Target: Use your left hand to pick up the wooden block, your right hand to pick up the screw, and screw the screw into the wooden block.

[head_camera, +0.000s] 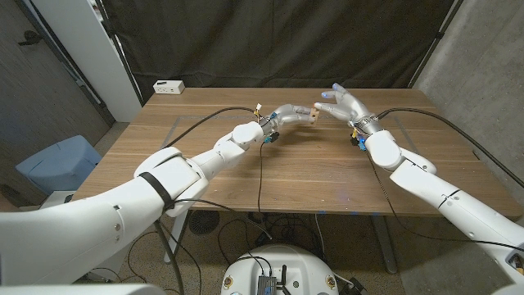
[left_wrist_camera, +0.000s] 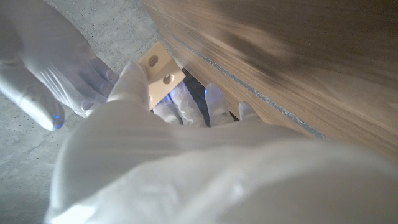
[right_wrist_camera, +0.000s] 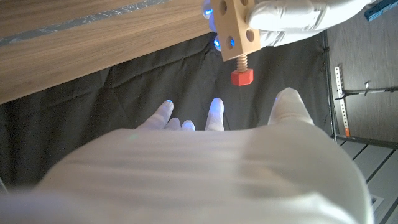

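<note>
Block of pale wood with round holes (right_wrist_camera: 235, 28) sits in the grip of the left hand (head_camera: 288, 114), held up above the wooden table (head_camera: 270, 176) near its middle, toward the far side. The left wrist view shows the hand's fingers (left_wrist_camera: 134, 81) wrapped round one end of the block (left_wrist_camera: 160, 73), with two holes visible on its free face. A red-headed screw (right_wrist_camera: 241, 73) sticks out of one face of the block, its threaded shank partly in a hole and its hexagonal head well clear of the wood. The right hand (head_camera: 347, 105) hovers just beside the block, fingers spread apart and holding nothing; from its own wrist camera the fingertips (right_wrist_camera: 216, 111) reach toward the screw head without touching it. In the head view the two hands almost meet over the table, with the block (head_camera: 314, 116) between them. A small white box (head_camera: 169, 86) lies at the far left corner of the table, well apart from both hands. Black cables (head_camera: 214, 117) trail along both arms across the tabletop
</note>
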Robot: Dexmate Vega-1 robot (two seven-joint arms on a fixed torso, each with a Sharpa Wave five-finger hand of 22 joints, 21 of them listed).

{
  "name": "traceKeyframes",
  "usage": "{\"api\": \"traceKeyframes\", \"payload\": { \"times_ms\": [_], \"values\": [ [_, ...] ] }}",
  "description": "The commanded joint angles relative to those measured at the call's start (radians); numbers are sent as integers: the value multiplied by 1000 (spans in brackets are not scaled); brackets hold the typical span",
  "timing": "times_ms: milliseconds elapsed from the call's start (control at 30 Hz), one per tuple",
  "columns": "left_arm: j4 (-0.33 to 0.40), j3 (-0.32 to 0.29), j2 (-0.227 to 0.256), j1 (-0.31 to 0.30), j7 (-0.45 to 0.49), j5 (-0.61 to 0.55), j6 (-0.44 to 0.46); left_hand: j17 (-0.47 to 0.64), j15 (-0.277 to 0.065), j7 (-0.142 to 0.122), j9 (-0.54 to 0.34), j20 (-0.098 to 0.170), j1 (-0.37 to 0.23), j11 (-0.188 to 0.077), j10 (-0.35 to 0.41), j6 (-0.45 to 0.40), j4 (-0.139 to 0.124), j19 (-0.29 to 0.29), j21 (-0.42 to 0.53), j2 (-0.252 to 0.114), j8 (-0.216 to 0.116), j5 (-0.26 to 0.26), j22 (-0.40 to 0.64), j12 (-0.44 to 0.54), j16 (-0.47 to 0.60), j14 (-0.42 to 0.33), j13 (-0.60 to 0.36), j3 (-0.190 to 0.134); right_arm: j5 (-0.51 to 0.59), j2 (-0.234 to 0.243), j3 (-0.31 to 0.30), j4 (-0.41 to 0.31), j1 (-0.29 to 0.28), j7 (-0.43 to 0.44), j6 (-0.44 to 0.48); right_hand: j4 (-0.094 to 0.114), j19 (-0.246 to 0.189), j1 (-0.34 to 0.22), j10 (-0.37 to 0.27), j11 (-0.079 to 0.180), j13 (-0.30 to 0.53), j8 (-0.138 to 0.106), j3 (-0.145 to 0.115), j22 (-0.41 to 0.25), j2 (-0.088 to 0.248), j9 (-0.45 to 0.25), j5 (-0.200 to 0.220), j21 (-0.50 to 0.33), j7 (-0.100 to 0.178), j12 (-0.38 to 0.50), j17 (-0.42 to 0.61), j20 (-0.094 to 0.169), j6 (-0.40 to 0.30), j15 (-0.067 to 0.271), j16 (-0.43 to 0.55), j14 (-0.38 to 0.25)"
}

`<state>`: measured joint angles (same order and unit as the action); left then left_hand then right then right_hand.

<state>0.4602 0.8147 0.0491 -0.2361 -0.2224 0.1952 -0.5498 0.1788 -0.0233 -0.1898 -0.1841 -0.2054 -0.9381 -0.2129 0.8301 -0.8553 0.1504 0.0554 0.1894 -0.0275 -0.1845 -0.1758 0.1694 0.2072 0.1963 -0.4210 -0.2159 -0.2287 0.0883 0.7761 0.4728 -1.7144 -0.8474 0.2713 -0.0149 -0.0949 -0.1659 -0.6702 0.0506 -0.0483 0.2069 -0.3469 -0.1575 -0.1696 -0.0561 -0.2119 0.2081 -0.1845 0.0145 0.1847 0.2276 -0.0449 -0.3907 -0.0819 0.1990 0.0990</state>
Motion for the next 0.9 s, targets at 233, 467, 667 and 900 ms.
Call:
{"api": "traceKeyframes", "payload": {
  "times_ms": [233, 467, 667, 900],
  "values": [
    [39, 6, 30, -12, -10, -14, 2, 2, 0, -4, -4, -2, 8, 2, -1, -6, -7, -1, 1, -1, -6, -6, 6, 0, 5, -2, -4, -4, -7, 136, -15, -126, 49, -226, 131, -18, -5, -29, 3, -8, 3, -1, -25, -3, 16, -2, 17, -8, 13, 9, -3, -2, -27, -10, 3, 0],
    [54, 6, 36, -18, -12, -15, 5, 2, 0, -5, -4, -4, 8, 1, -1, -6, -7, -2, 1, -1, -6, -6, 6, 1, 5, -2, -4, -4, -12, 173, -13, -159, 92, -312, 178, -28, -5, -44, 4, -10, 3, 0, -35, -3, 21, -2, 25, -8, 13, 10, -3, -4, -28, -12, 4, 0],
    [76, 8, 43, -28, -8, -21, 11, 2, 1, -6, -4, -2, 9, 2, 0, -6, -7, -1, 2, -1, -6, -6, 6, 1, 5, -2, -4, -4, -9, 199, 1, -169, 142, -393, 207, -37, -4, -57, 7, -15, 3, 3, -44, -3, 25, -2, 34, -8, 16, 11, -4, -8, -26, -15, 4, 2],
    [100, 9, 51, -35, -1, -27, 19, 2, 1, -4, -4, -3, 9, 2, 0, -9, -7, -1, 2, -1, -7, -5, 6, 1, 5, -2, -4, -3, -7, 221, 20, -170, 192, -481, 221, -50, 3, -77, 20, -21, 3, 5, -57, -2, 29, -2, 46, -5, 22, 8, -5, -12, -25, -23, 2, 11]
  ]
}}
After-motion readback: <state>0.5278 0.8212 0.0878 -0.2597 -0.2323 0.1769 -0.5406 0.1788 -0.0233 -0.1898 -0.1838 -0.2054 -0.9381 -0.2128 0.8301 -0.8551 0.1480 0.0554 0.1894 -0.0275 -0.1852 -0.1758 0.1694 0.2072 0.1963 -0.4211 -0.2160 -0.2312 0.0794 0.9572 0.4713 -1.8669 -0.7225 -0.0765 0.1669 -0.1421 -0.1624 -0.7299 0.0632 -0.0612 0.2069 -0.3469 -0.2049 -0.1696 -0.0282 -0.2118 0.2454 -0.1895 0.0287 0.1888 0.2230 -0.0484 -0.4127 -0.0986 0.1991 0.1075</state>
